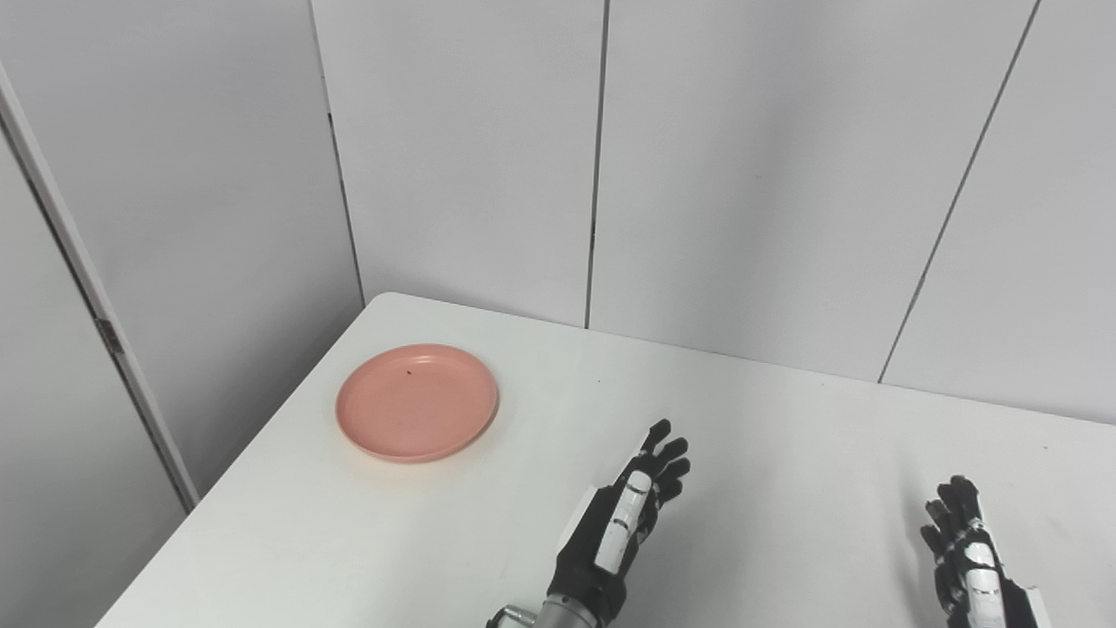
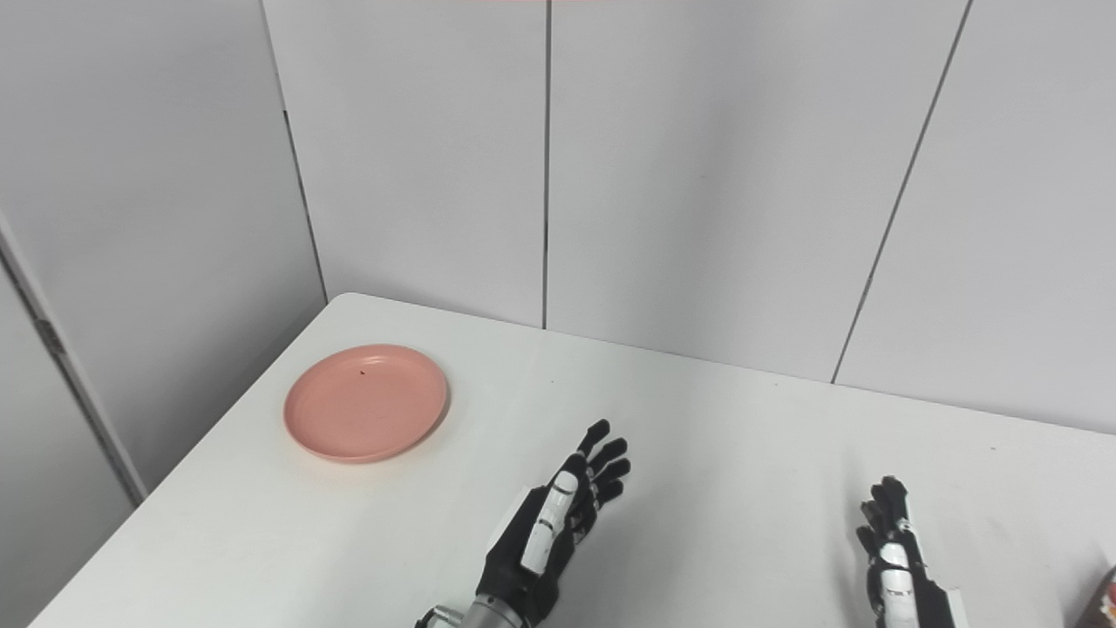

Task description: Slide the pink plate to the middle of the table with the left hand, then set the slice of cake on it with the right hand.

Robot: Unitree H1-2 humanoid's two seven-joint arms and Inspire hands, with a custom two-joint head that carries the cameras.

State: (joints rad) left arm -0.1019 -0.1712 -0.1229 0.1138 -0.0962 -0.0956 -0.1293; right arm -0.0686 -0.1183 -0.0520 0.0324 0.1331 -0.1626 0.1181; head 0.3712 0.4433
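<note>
The first step has not begun: the left hand (image 1: 623, 523), fingers spread and empty, hovers right of the pink plate (image 1: 417, 402) and must reach its rim, while the right hand (image 1: 968, 554) waits open.

A salmon-pink plate (image 1: 417, 402) with one dark speck sits on a plain white table (image 1: 785, 453).

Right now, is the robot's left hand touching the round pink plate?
No, the left hand is open above the white table, well apart from the round pink plate, which lies empty near the table's left edge.
</note>
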